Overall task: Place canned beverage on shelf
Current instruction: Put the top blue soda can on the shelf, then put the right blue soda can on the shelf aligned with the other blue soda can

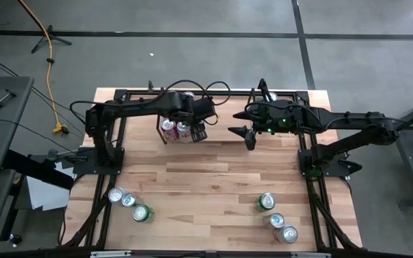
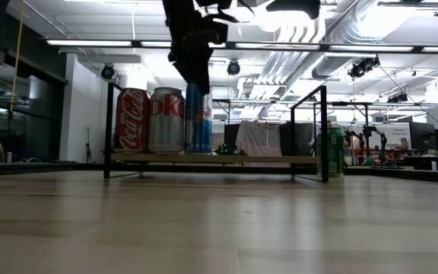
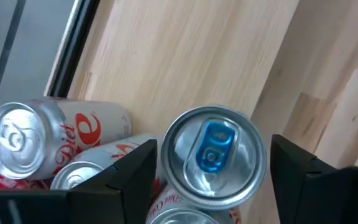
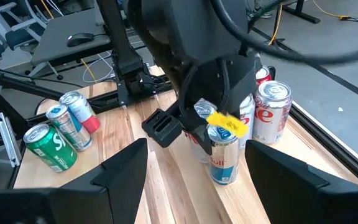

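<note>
Diet Coke can tight beside blue-tab can w/ left gripper astride.

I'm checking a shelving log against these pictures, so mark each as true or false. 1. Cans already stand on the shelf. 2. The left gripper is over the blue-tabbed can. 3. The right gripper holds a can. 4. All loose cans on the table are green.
1. True: cans stand upright on the shelf.
2. True: the left gripper straddles the blue-tabbed can, fingers apart.
3. False: the right gripper is open and empty, beside the shelf.
4. False: a green can shares the table with silver ones.
</note>
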Controlling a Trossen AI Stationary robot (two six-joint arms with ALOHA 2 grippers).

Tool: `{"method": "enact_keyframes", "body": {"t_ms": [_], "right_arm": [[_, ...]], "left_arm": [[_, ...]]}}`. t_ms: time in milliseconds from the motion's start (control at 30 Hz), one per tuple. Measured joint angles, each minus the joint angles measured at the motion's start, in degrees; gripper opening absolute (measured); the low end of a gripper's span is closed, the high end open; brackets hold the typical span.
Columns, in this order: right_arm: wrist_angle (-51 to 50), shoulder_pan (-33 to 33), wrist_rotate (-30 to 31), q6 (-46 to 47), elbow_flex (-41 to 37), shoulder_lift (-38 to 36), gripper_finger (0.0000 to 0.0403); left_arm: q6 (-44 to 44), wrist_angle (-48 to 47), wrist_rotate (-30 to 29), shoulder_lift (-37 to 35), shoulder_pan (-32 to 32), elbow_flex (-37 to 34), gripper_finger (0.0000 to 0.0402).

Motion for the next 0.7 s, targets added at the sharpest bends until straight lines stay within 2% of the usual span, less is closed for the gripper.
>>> {"method": "enact_keyframes", "body": {"t_ms": [133,367,600,700], "right_arm": [[0.03,0.01,0.00,0.00,0.00,0.02,0.0255],[0.24,0.00,0.00,-0.37,0.00,0.02,0.0255],[0.35,0.00,0.00,-0.59,0.00,0.02,0.0255],[0.32,0.00,-0.01,-0.63,0.00,0.03,0.0255]], "left_arm": [[-0.09,-0.44,0.15,-1.01,0.00,0.85,0.0214],[-0.05,-0.45,3.60,-4.36,0.00,7.94,0.0214],[1.66,1.06,4.51,-13.88,-0.55,8.75,0.0209],[3.02,5.43,4.16,-19.50,-1.80,5.92,0.0195]]}}
